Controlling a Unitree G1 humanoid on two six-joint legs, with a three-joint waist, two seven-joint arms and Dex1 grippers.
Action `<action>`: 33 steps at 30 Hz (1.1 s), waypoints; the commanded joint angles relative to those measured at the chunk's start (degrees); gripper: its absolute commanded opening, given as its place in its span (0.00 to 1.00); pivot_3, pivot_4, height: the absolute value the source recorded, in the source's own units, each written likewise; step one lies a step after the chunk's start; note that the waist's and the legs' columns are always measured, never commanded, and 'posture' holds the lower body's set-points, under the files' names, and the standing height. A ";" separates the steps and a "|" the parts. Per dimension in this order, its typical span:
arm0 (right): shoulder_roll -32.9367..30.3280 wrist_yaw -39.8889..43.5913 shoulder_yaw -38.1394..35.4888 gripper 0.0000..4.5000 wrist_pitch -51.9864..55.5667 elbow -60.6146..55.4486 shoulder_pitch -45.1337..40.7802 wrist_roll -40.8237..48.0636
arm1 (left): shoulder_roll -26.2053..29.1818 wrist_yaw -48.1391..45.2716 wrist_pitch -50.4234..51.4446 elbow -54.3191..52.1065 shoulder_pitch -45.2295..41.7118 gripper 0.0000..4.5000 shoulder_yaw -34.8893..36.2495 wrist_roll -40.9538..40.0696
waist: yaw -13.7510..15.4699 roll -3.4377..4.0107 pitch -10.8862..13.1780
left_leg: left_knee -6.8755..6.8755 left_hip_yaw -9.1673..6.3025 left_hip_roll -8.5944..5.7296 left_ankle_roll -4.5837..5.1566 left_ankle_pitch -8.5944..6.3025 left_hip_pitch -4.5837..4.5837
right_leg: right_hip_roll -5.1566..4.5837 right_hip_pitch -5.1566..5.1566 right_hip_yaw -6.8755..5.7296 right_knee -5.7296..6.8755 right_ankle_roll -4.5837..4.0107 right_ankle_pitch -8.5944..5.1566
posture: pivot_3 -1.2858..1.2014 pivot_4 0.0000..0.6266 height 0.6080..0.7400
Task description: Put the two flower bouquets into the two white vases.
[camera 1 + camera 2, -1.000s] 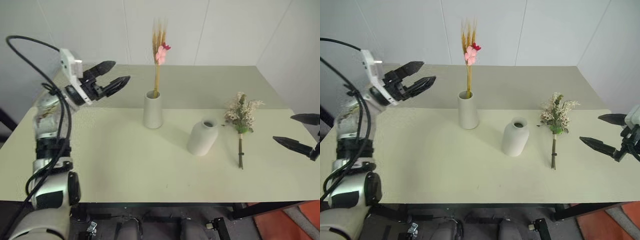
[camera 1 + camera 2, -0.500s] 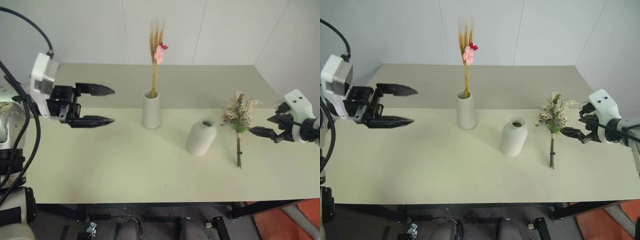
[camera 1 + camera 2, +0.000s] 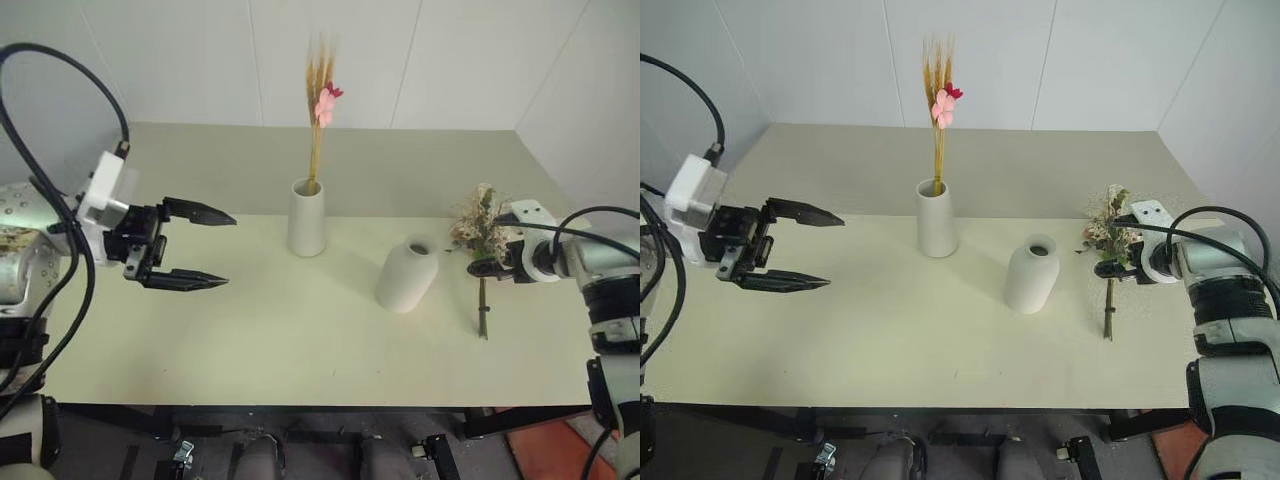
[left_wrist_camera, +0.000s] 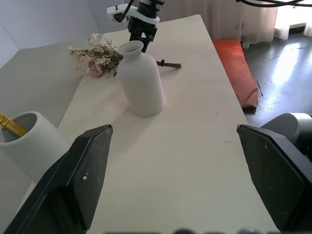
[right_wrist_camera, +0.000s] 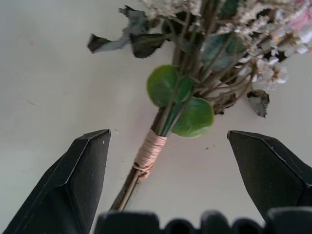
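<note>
item half done: wheat bunch (image 3: 318, 120) standing in tall vase (image 3: 307, 217); round vase (image 3: 406, 274) empty; cream bunch (image 5: 195, 73) lying on table (image 3: 300, 340) between spread right gripper (image 5: 175, 161) fingers, unheld; left gripper (image 3: 195, 248) spread, empty, well apart

Matt, seemingly ceramic white vases (image 3: 1032, 281)

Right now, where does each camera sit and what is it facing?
Head pair: above the table, facing forward and down; both arms, left gripper open, tall vase holding the wheat bunch.
Left wrist: looks across the table at the round vase and right gripper.
Right wrist: just above the dried bunch, open jaws either side.
Shared: the dried bunch.
</note>
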 commanded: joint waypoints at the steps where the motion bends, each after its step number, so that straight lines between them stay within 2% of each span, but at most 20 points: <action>1: 0.43 0.30 -0.41 0.96 -2.95 4.43 -3.06 -2.02 | 0.55 1.38 -0.51 -3.29 1.39 1.00 2.35 -0.74 | -0.07 0.00 0.00 | 0.00 0.00 0.01 0.00 0.00 0.01 | 0.01 0.00 0.00 0.00 0.00 0.00 | 0.52 0.24 1.00; 4: 1.59 1.54 -0.54 0.82 -3.88 8.33 -4.64 -2.66 | 0.66 2.17 -0.35 -4.39 2.53 1.00 2.75 -0.90 | -0.20 0.00 0.00 | 0.00 0.00 0.02 0.00 0.00 0.03 | 0.02 0.01 0.01 0.01 0.00 0.00 | 0.52 0.24 1.00; 11: 4.05 2.69 -0.85 0.24 -6.95 16.41 -7.73 -4.37 | 0.72 3.45 -0.26 -5.54 3.91 1.00 3.04 -0.76 | -0.44 0.01 0.00 | 0.00 -0.01 0.02 0.00 0.00 0.03 | 0.03 0.02 0.01 0.01 0.00 0.01 | 0.52 0.24 1.00; 13: 4.36 2.04 -1.21 0.08 -7.69 18.19 -8.39 -4.96 | 0.74 3.75 -0.32 -5.86 4.32 1.00 3.13 -0.78 | -0.51 0.00 0.00 | -0.01 -0.01 0.02 0.00 0.00 0.03 | 0.03 0.02 0.01 0.01 0.00 0.01 | 0.52 0.24 1.00; 14: 4.42 1.79 -1.49 0.04 -7.97 18.91 -8.72 -5.14 | 0.79 3.93 -0.31 -5.98 4.47 1.00 3.21 -0.81 | -0.51 0.00 0.00 | -0.01 -0.01 0.02 0.00 0.00 0.03 | 0.03 0.02 0.01 0.00 0.00 0.01 | 0.52 0.24 1.00; 17: 4.29 1.36 -2.25 0.04 -8.60 19.69 -9.32 -5.42 | 0.92 4.30 -0.43 -6.00 4.60 1.00 3.46 -0.78 | -0.51 0.00 0.00 | -0.01 -0.01 0.02 0.00 0.00 0.02 | 0.03 0.02 0.01 0.00 0.00 0.01 | 0.52 0.24 1.00; 20: 3.94 -2.60 -5.41 0.04 -10.98 16.46 -8.87 -4.70 | 1.16 4.37 -0.59 -5.92 4.45 1.00 3.52 -0.66 | -0.65 0.01 0.00 | -0.01 -0.01 0.02 0.00 0.00 0.03 | 0.03 0.02 0.01 0.01 0.00 0.01 | 0.52 0.24 1.00; 24: 5.28 -13.06 -17.05 0.04 -24.47 0.95 -2.08 -0.83 | 1.54 4.68 -0.18 -5.76 4.25 1.00 4.18 -1.01 | -0.70 0.02 0.01 | -0.07 -0.01 0.02 0.00 0.00 0.02 | 0.03 0.00 0.02 -0.01 0.01 0.01 | 0.52 0.24 1.00; 27: 10.11 -19.69 -28.95 0.04 -37.54 -15.47 5.31 4.50 | 1.59 5.26 0.31 -5.43 4.49 1.00 5.16 -1.43 | -0.60 0.02 0.01 | -0.16 -0.04 0.07 0.00 0.00 0.02 | 0.09 -0.04 0.01 0.01 0.02 0.00 | 0.52 0.24 1.00; 28: 11.36 -19.60 -31.71 0.04 -39.38 -20.36 7.27 6.79 | 1.63 5.37 0.50 -5.34 4.58 1.00 5.39 -1.61 | -0.59 0.03 0.02 | -0.22 -0.07 0.09 0.00 0.00 0.03 | 0.13 -0.05 0.01 0.00 0.02 0.00 | 0.52 0.24 1.00; 30: 15.03 -12.14 -39.89 0.04 -37.24 -31.72 11.42 22.05 | 1.79 5.57 0.50 -5.04 4.71 1.00 5.54 -1.50 | -0.40 0.04 0.02 | -0.23 -0.08 0.10 0.00 0.01 0.02 | 0.15 -0.08 0.01 0.04 0.02 0.00 | 0.52 0.24 1.00; 32: 17.13 -7.40 -43.12 0.04 -35.85 -39.62 15.03 31.42 | 1.95 5.57 0.24 -4.59 4.65 1.00 5.39 -1.16 | -0.05 0.04 0.02 | -0.22 -0.10 0.16 0.00 0.00 0.03 | 0.20 -0.04 0.00 0.03 0.01 0.01 | 0.52 0.24 1.00; 33: 17.49 -6.62 -42.79 0.04 -36.43 -41.88 16.45 32.38 | 1.99 5.51 0.11 -4.41 4.63 1.00 5.32 -1.09 | 0.10 0.04 0.02 | -0.21 -0.10 0.16 0.00 0.00 0.04 | 0.20 -0.01 -0.01 0.02 0.01 0.01 | 0.52 0.24 1.00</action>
